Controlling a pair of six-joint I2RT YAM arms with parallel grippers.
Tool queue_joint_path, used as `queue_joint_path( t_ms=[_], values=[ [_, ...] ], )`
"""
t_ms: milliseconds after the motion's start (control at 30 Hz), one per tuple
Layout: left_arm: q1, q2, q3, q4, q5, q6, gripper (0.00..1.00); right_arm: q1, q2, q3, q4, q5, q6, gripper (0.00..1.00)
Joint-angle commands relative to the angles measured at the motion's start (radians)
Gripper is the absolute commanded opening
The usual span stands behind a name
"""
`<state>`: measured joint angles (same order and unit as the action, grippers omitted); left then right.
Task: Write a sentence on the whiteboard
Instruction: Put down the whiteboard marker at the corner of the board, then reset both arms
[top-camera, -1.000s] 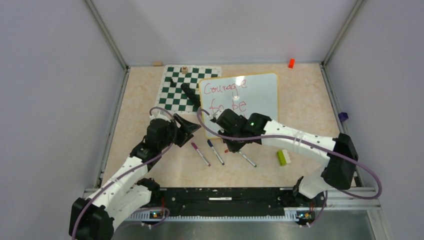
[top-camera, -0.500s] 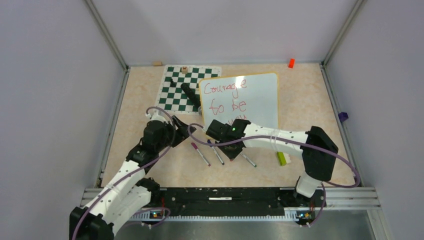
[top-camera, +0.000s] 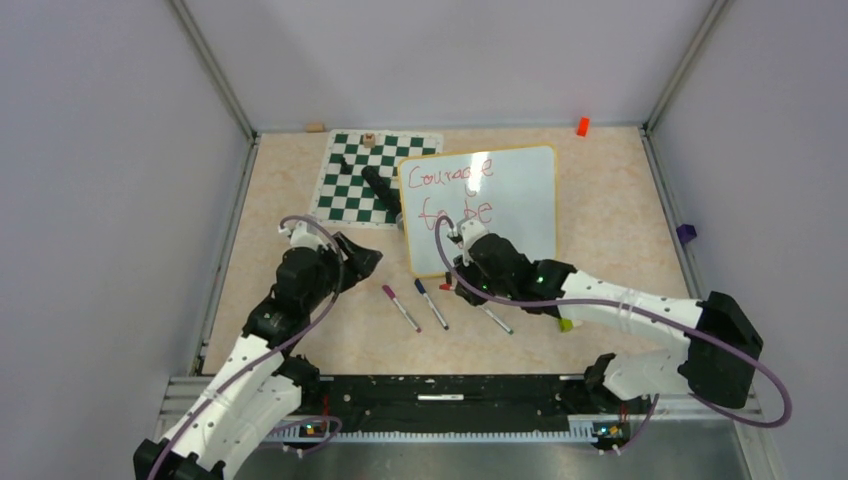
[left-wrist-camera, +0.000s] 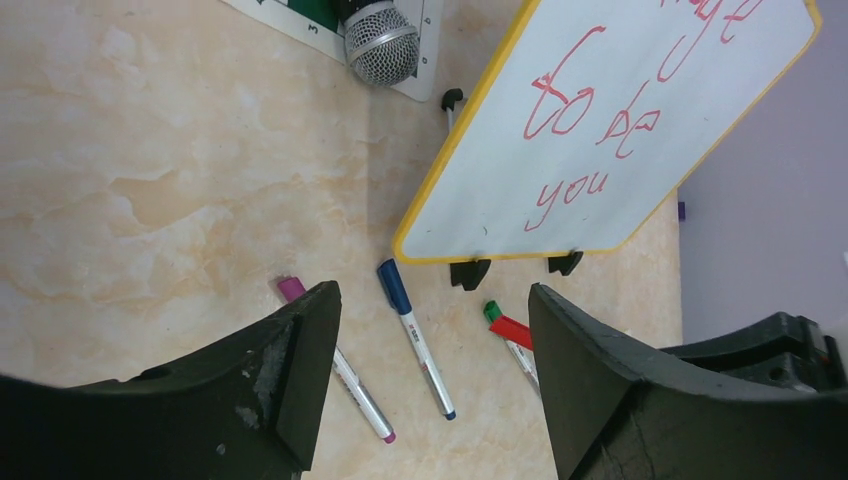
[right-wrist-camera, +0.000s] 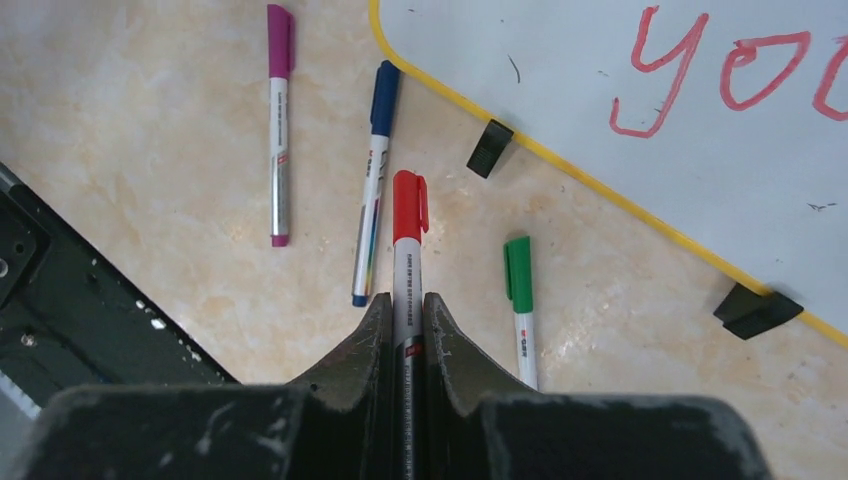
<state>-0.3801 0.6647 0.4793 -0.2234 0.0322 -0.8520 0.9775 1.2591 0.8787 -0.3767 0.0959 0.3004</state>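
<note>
The whiteboard (top-camera: 520, 205) lies at the back, yellow-rimmed, with two black clips on its near edge. The red sentence (top-camera: 452, 172) shows "Courage to be" in the top view; my right arm hides the last line there. The left wrist view shows "to be you" (left-wrist-camera: 590, 110), and the right wrist view shows "you" (right-wrist-camera: 740, 80) on the board (right-wrist-camera: 560, 70). My right gripper (top-camera: 455, 283) is shut on a capped red marker (right-wrist-camera: 408, 240), just off the board's near edge. My left gripper (top-camera: 362, 258) is open and empty, left of the board (left-wrist-camera: 480, 190).
Purple (top-camera: 401, 307), blue (top-camera: 432, 303) and green (top-camera: 495, 318) markers lie on the table before the board. A black microphone (top-camera: 380, 188) lies on the green chessboard mat (top-camera: 345, 195). A green brick (top-camera: 565, 322) sits at the right, and an orange piece (top-camera: 582, 126) at the back.
My right arm has swung, its elbow moving right, and the gripper still holds the red marker by the board's near edge. My left gripper has drawn back a little to the left.
</note>
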Motion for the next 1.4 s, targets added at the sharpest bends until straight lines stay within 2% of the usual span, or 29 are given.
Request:
queue_joint_path(
  t_ms=[0,100,133,200,233,267,333,367,400,567,767,867,967,1033,1133,1200,1267,1367],
  values=[
    [0.003,-0.054,-0.016,0.051,-0.023,0.059,0.75,0.002,0.017,-0.080,0.300,0.041,0.069,0.00],
    [0.004,-0.087,-0.040,0.075,-0.066,0.084,0.77,0.001,0.021,-0.161,0.445,0.054,0.098,0.00],
    [0.004,-0.095,-0.047,0.082,-0.071,0.089,0.78,0.001,0.026,-0.176,0.474,0.055,0.105,0.03],
    [0.003,-0.109,-0.058,0.091,-0.073,0.096,0.80,0.001,0.032,-0.197,0.489,0.045,0.106,0.41],
    [0.004,-0.116,-0.061,0.092,-0.074,0.097,0.81,0.001,0.026,-0.204,0.489,0.058,0.112,0.56],
    [0.004,-0.121,-0.065,0.092,-0.076,0.101,0.81,0.001,0.017,-0.217,0.490,0.071,0.116,0.62],
    [0.003,-0.130,-0.073,0.092,-0.086,0.109,0.85,0.001,-0.015,-0.229,0.481,0.093,0.109,0.64],
    [0.004,-0.134,-0.077,0.092,-0.087,0.111,0.95,0.000,-0.036,-0.231,0.467,0.108,0.106,0.66],
    [0.003,-0.138,-0.082,0.096,-0.084,0.121,0.98,-0.001,-0.059,-0.232,0.452,0.126,0.101,0.67],
    [0.003,-0.146,-0.089,0.117,-0.103,0.225,0.99,-0.052,-0.210,-0.261,0.381,0.215,0.093,0.67],
    [0.002,-0.139,-0.105,0.133,-0.218,0.324,0.99,-0.283,-0.417,-0.355,0.340,0.238,0.146,0.64],
    [0.003,-0.150,-0.142,0.194,-0.271,0.397,0.99,-0.363,-0.498,-0.393,0.324,0.358,0.154,0.64],
    [0.003,-0.166,-0.211,0.336,-0.327,0.503,0.99,-0.415,-0.553,-0.435,0.329,0.563,0.148,0.64],
    [0.003,-0.149,-0.272,0.469,-0.402,0.568,0.99,-0.453,-0.591,-0.489,0.413,0.666,0.093,0.63],
    [0.006,-0.068,-0.332,0.675,-0.571,0.643,0.99,-0.540,-0.623,-0.561,0.539,0.657,-0.003,0.64],
    [0.016,0.013,-0.319,0.743,-0.620,0.688,0.99,-0.612,-0.607,-0.628,0.663,0.630,-0.062,0.64],
    [0.024,0.106,-0.337,0.943,-0.683,0.742,0.99,-0.709,-0.565,-0.678,0.774,0.544,-0.064,0.66],
    [0.064,0.271,-0.342,1.111,-0.697,0.792,0.99,-0.759,-0.467,-0.753,1.024,0.369,-0.171,0.68]
  ],
)
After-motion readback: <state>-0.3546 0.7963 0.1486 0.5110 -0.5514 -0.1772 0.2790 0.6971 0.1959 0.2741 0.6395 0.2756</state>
